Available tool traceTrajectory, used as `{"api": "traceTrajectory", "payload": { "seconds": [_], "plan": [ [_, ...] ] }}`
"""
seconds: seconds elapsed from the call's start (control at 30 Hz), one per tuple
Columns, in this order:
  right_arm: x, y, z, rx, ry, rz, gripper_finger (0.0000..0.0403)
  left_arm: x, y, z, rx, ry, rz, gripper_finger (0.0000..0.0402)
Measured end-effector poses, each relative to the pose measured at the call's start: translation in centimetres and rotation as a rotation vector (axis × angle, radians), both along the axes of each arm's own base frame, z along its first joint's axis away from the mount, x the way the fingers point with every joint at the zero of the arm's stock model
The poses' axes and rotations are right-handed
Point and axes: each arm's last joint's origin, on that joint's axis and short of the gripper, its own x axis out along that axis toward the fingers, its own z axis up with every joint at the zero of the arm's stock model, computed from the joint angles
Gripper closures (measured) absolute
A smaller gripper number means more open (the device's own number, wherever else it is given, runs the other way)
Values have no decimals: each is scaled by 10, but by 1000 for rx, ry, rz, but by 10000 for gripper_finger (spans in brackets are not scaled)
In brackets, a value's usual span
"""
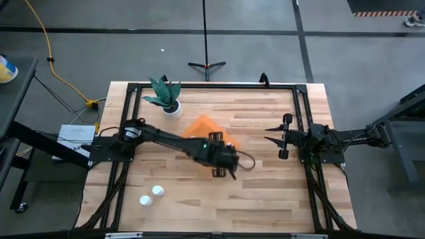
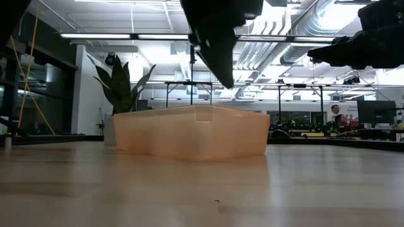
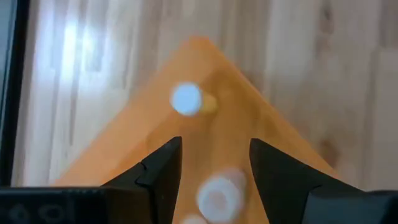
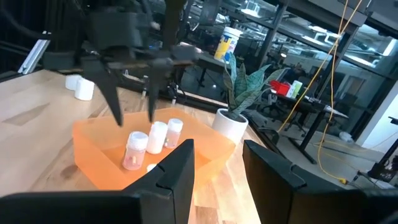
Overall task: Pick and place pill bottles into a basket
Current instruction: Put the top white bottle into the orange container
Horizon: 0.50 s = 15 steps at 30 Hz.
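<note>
Inside the basket [image 4: 106,152] you've got four pill bottles [image 4: 152,138] standing upright, bunched together near the middle of the orange floor. From the left wrist view you look straight down on their white caps [image 3: 186,99] between your own fingers. Two more bottles [image 1: 151,195] sit side by side on the table [image 1: 265,199], well apart from the basket, toward the near edge on the left arm's side.

Directly above the basket hangs your left gripper [image 4: 134,93], pointing down, fingers spread with nothing between them and clear of the bottle caps. Seen from the low view it floats over the basket's rim without touching it.

Behind the basket, just beside its far corner, stands a white pot with a green plant [image 1: 167,98].

Off to the basket's other side, well apart from it, your right gripper [image 1: 275,136] waits over the table, fingers partly open and holding nothing, aimed toward the basket.
</note>
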Motion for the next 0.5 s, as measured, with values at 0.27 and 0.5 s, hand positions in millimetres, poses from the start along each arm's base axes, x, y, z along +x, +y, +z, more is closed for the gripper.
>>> {"api": "traceTrajectory", "payload": {
  "seconds": [0.27, 0.5],
  "plan": [
    [0, 0, 0, -3, 5, 3, 274, 2, 9, -8, -123, -133, -228, 186],
    [1, 0, -2, -4, 15, 10, 274, -40, 19, -14, -154, -244, -208, 186]
  ]
}}
